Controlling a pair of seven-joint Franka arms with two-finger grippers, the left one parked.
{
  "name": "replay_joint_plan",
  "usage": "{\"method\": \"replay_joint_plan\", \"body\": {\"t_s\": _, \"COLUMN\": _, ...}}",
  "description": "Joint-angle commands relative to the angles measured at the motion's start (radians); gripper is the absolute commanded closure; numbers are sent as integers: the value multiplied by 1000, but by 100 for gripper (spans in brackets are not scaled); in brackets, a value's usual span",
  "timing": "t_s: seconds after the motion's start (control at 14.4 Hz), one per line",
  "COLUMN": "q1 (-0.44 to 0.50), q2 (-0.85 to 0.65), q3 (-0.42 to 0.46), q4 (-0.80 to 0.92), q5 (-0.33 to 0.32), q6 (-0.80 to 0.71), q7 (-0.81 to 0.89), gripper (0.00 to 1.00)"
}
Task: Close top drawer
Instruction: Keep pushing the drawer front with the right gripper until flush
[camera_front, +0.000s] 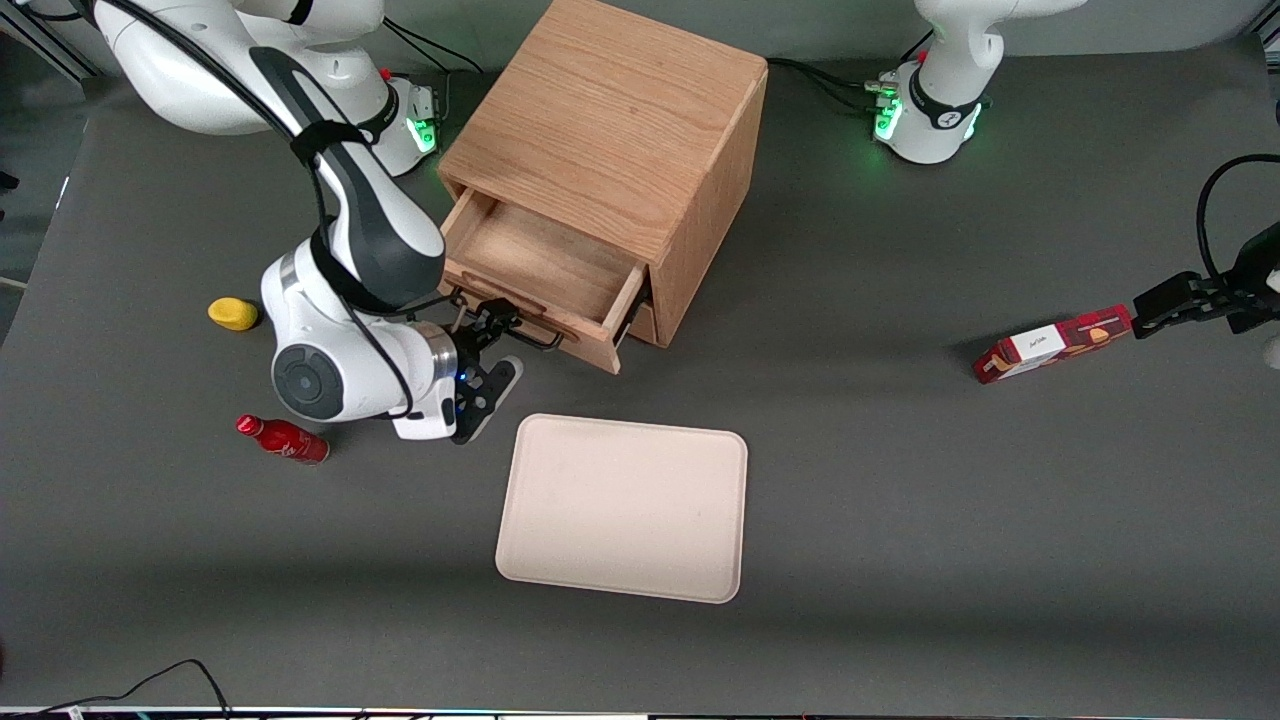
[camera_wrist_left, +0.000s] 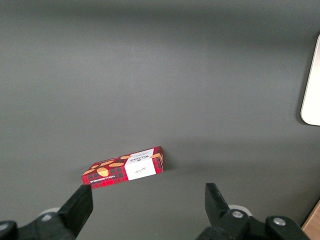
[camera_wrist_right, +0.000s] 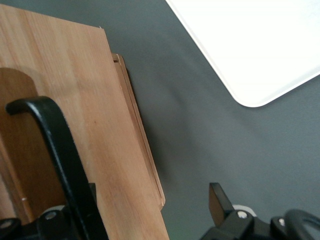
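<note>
The top drawer (camera_front: 545, 275) stands pulled well out of the wooden cabinet (camera_front: 610, 150), its shallow box empty and its front panel facing the front camera. The black wire handle (camera_front: 515, 325) runs along that panel. The gripper (camera_front: 490, 350) sits right at the handle, on the end of it nearest the working arm, with its fingers spread. In the right wrist view one finger lies hidden by the handle bar (camera_wrist_right: 60, 150) against the drawer front (camera_wrist_right: 75, 100), while the other finger (camera_wrist_right: 220, 200) hangs free over the grey table.

The step in hand appears to be the push itself. To do it well, the arm should press squarely along the drawer's slide direction, into the cabinet, keeping contact on the panel or handle. Because the contact point is off-centre, a skewed push could jam the drawer on its runners, so steady, straight motion matters.

Just nearer the front camera than the gripper lies a cream tray (camera_front: 625, 505); a red bottle (camera_front: 283, 438) and a yellow object (camera_front: 233, 313) rest beside the arm's wrist.
</note>
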Motion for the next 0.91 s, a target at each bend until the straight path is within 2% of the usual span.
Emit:
{"method": "replay_joint_plan", "body": {"t_s": 0.0, "q1": -2, "q2": -94, "q3": 27, "q4": -146, "q5": 5, "q6": 75, "q7": 28, "gripper": 0}}
{"method": "replay_joint_plan", "body": {"t_s": 0.84, "q1": -2, "q2": -151, "q3": 109, "q4": -218, "q5": 5, "q6": 78, "q7": 154, "gripper": 0}}
